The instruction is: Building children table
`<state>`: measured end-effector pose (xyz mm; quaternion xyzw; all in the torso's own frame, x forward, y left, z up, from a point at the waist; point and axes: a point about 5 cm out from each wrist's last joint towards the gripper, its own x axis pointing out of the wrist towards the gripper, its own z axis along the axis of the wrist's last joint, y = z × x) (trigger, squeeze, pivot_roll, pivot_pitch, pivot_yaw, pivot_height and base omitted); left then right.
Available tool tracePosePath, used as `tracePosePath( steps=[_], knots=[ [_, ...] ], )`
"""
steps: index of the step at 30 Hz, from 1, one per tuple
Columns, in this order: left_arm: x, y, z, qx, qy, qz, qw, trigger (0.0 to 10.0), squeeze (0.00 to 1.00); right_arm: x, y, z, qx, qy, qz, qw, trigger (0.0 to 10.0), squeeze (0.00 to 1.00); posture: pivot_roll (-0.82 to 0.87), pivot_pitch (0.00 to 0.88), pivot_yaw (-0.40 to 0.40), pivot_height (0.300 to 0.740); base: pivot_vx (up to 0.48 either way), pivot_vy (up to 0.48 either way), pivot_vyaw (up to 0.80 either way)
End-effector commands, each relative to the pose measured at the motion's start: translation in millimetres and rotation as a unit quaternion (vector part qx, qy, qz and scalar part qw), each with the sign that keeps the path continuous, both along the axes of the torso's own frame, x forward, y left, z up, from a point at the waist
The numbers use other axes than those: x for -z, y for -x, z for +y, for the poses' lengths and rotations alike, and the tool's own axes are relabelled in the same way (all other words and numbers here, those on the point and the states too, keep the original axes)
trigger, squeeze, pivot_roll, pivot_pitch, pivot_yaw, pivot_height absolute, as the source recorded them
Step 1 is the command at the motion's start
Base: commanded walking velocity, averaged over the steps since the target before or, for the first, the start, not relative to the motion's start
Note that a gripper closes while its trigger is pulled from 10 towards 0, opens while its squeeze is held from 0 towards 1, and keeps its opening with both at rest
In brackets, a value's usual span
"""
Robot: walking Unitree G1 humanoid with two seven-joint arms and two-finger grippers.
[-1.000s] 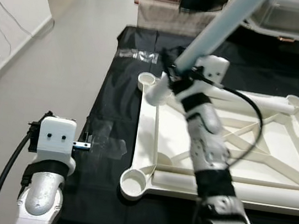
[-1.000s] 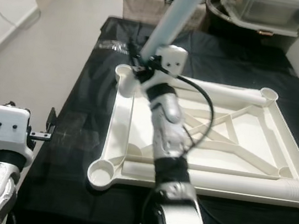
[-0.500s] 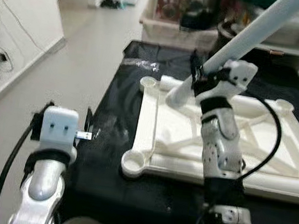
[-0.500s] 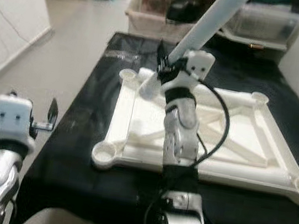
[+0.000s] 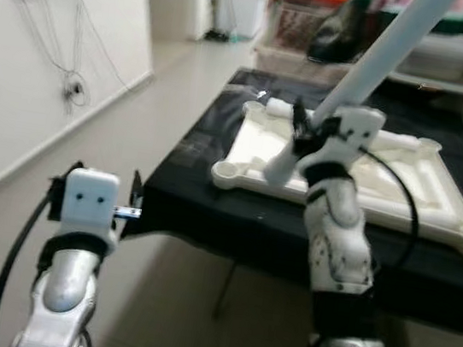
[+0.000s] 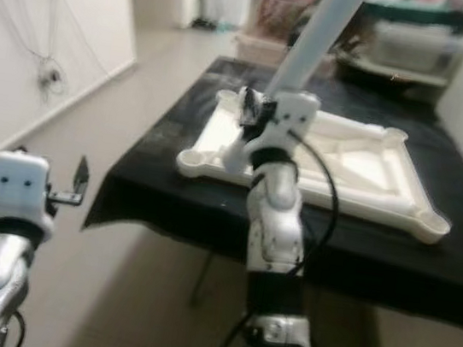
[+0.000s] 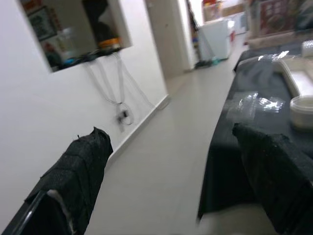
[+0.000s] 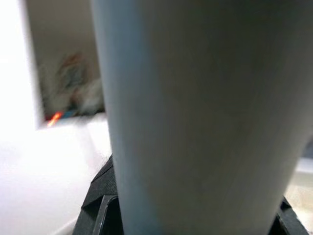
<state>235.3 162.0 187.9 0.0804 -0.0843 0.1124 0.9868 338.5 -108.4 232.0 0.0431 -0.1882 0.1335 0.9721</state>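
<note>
A white children's table top [image 5: 404, 176] lies upside down on a table under a black cloth [image 5: 209, 213], with round leg sockets at its corners [image 5: 225, 170]. My right gripper [image 5: 303, 128] is shut on a long pale tube, the table leg [image 5: 378, 52]. The leg slants up and to the right, and its lower end [image 5: 277, 170] hangs over the top's near left part. In the right wrist view the leg [image 8: 195, 107] sits between the black fingers [image 8: 100, 200]. My left gripper [image 5: 134, 205] is held out over the floor left of the table, open and empty [image 7: 171, 161].
A white wall with hanging cables [image 5: 71, 86] runs along the left. Storage boxes [image 5: 309, 20] stand behind the table. Bare pale floor [image 5: 170, 303] lies between me and the table's near edge. The nearest corner socket [image 7: 303, 105] is ahead of the left gripper.
The camera has backed away and tilted up, so the table now sits farther off and the floor shows in front of it. The right gripper still holds the leg; the left arm keeps its pose.
</note>
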Motion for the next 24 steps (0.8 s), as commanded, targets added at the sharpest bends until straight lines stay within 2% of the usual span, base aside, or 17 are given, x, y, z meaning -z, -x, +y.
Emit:
tracePosePath(
  steps=[1, 2, 5, 7, 8, 12, 13, 14, 16, 24],
  knots=[
    [0, -1.7, -3.5, 0.011, -0.013, 0.001, 1.0, 10.0, 0.0, -5, 6.1, -1.3, -0.008, 0.005, -0.021, 1.0, 10.0, 0.0, 0.06, 0.0, 0.006, 0.74, 0.0, 0.0, 0.0],
    [6, 0.0, -5.5, 0.017, -0.019, 0.011, 1.0, 10.0, 0.0, 5, 11.0, -0.4, -0.011, 0.02, -0.01, 1.0, 10.0, 0.0, 0.06, 0.0, 0.007, 0.74, 0.0, 0.0, 0.0],
    [9, 1.7, -7.6, 0.023, -0.021, 0.014, 0.999, 10.0, 0.0, 13, 14.7, 0.0, -0.012, 0.047, -0.008, 0.999, 10.0, 0.0, 0.06, 0.0, 0.007, 0.74, 0.0, 0.0, 0.0],
    [13, 3.5, -9.1, 0.028, -0.017, 0.021, 0.999, 10.0, 0.0, 20, 17.7, 1.4, -0.02, 0.054, -0.003, 0.998, 10.0, 0.0, 0.06, 0.0, 0.006, 0.74, 0.0, 0.0, -0.8],
    [22, 7.9, -12.5, 0.04, -0.016, 0.034, 0.998, 10.0, 0.0, 32, 23.7, 3.4, -0.033, 0.063, 0.006, 0.997, 10.0, 0.0, 0.05, 0.0, 0.004, 0.74, 0.0, 0.0, -0.79],
    [25, 10.1, -14.1, 0.046, -0.017, 0.039, 0.998, 10.0, 0.0, 36, 26.3, 3.8, -0.039, 0.066, 0.009, 0.997, 10.0, 0.0, 0.05, 0.0, 0.004, 0.74, 0.0, 0.0, -0.79],
    [36, 16.4, -17.4, 0.055, -0.008, 0.057, 0.997, 10.0, 0.0, 45, 31.0, 5.7, -0.048, 0.081, 0.013, 0.995, 10.0, 0.0, 0.05, 0.0, -0.001, 0.74, 0.0, 0.0, -0.8],
    [36, 16.4, -17.4, 0.055, -0.008, 0.057, 0.997, 10.0, 0.0, 45, 31.0, 5.7, -0.048, 0.081, 0.013, 0.995, 10.0, 0.0, 0.05, 0.0, -0.001, 0.74, 0.0, 0.0, -0.8],
    [53, 28.5, -24.8, 0.074, 0.002, 0.089, 0.993, 10.0, 0.0, 59, 38.9, 8.9, -0.07, 0.102, 0.029, 0.992, 10.0, 0.0, 0.05, 0.0, -0.006, 0.74, 0.0, 0.0, -0.79],
    [59, 32.8, -28.5, 0.072, 0.014, 0.101, 0.992, 10.0, 0.0, 68, 43.8, 11.7, -0.087, 0.104, 0.046, 0.99, 10.0, 0.0, 0.05, 0.0, -0.01, 0.74, 0.0, 0.0, -0.79]
  ],
)
